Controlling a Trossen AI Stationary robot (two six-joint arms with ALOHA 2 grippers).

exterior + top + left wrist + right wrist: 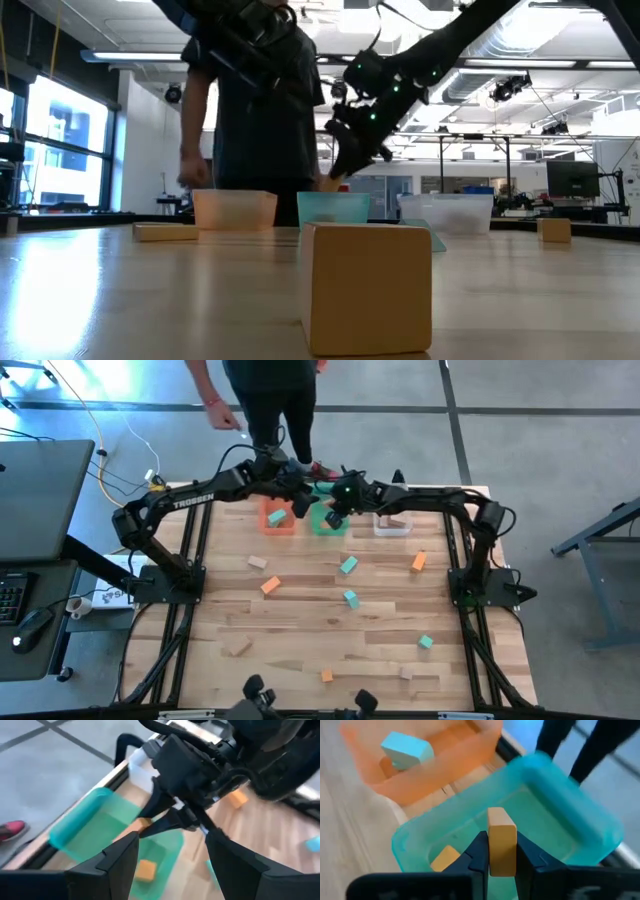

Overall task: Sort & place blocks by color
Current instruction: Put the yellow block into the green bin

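the right pincer (501, 862) is clenched on 1 orange block (501, 842), which stands tall between its fingers. right under the pincer is the green tray (570, 800), with 1 more orange block (445, 858) lying in it. the orange tray (445, 755), holding a teal block (407, 747), sits just beside the green one, but i think the block must go down into the green one. the left pincer (172, 852) hangs open just above the right pincer, grasping nothing.

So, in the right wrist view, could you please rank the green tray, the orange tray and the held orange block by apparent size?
1. Green tray, largest, though not nearest the camera.
2. Orange tray, partly cut off, so unsure.
3. Orange block, held by the right gripper, smallest.
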